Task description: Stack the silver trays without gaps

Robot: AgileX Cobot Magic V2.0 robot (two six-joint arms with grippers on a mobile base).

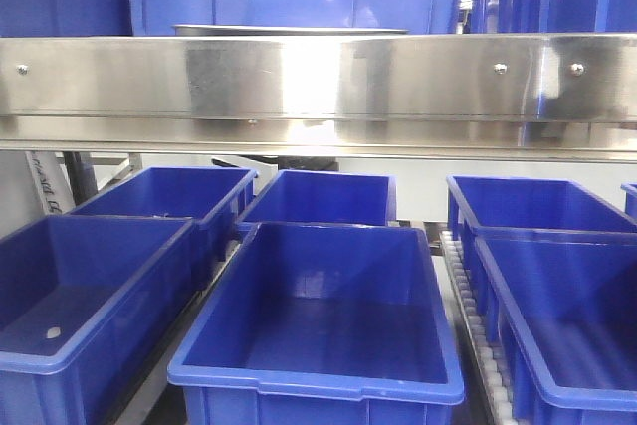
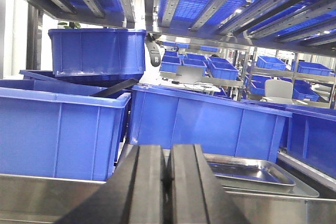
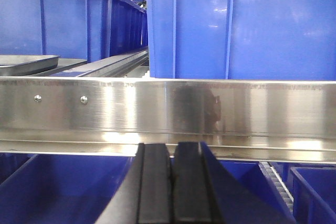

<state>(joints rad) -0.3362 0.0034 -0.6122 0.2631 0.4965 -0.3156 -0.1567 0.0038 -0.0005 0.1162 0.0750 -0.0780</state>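
Here I had both grippers, left gripper point(image 2: 167, 182) and right gripper point(image 3: 172, 182), pressed together and empty, with the silver trays point(image 2: 252, 171) on the upper shelf just right of and beyond the left one, the nearer arm.

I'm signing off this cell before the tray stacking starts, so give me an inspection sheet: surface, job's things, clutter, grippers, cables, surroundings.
Surface: shelf fronted by a riveted steel rail; roller lanes below.
Job's things: silver trays lie on the shelf in front of the left gripper, one resting on another and offset; their edge shows above the rail in the front view.
Clutter: blue crates below the rail look mostly empty; more crates sit beside the trays.
Grippers: left gripper and right gripper shut, holding nothing.
Cables: nothing seen.
Surroundings: more racks of blue crates and a desk behind.
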